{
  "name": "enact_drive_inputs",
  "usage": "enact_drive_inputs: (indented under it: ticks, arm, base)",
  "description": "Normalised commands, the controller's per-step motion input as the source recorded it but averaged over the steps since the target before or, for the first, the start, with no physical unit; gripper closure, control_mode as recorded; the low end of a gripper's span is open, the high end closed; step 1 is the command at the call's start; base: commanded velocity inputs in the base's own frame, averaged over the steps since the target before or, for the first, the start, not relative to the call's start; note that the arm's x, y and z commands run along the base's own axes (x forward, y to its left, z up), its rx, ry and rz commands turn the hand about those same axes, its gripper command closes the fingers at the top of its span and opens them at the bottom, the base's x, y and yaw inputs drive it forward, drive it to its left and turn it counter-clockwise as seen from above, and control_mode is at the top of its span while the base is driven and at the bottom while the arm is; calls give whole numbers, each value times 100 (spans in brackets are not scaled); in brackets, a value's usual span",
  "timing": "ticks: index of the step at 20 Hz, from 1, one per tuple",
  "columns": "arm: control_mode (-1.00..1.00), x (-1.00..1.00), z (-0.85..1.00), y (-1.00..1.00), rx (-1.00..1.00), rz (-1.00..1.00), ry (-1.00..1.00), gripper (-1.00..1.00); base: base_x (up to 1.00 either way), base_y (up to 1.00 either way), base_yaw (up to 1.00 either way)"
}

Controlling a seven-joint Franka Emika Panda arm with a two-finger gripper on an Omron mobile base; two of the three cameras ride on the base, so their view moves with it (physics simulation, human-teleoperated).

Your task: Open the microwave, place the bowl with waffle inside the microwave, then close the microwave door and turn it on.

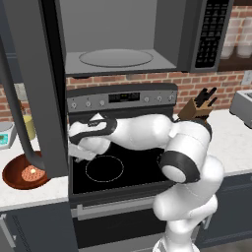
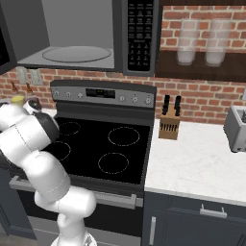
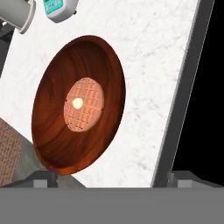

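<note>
**One bowl on counter, microwave open, jaws wide and empty**

Microwave [image 1: 118, 47] mounted above stove [image 1: 118, 170], cavity exposed, glass turntable [image 1: 116, 57] bare. Microwave door [image 1: 42, 83] swung out toward camera at 9 o'clock in left base view, curved handle [image 1: 19, 133] hanging low across it. Bowl [image 3: 78, 105] sitting on white counter [image 3: 148, 65] left of stove, at 8 o'clock in left base view, partly hidden behind door edge. Waffle [image 3: 84, 104] flat at bowl centre, pale dab on top. Gripper [image 3: 107, 177] spread fully apart, holding nothing, hovering short of bowl, by stove's left side; left fingertip [image 3: 43, 178] still away from rim. Knife block [image 2: 169, 124] at 3 o'clock of stove.
</note>
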Motion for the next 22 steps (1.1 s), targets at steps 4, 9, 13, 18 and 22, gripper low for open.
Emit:
enact_drive_inputs:
  ticks: [4,9,13,18,22]
  arm:
    - [-100,31,-5,43,-4,-5,0,-100]
    - [-100,13,-9,34,-3,-4,0,-100]
    - [-100,10,-15,12,0,-4,0,-100]
    - [-100,5,-24,0,0,0,0,-100]
    - [-100,3,-31,0,0,0,0,-100]
  base:
    - [0,0,0]
    - [0,0,0]
    - [0,0,0]
    - [0,0,0]
    - [0,0,0]
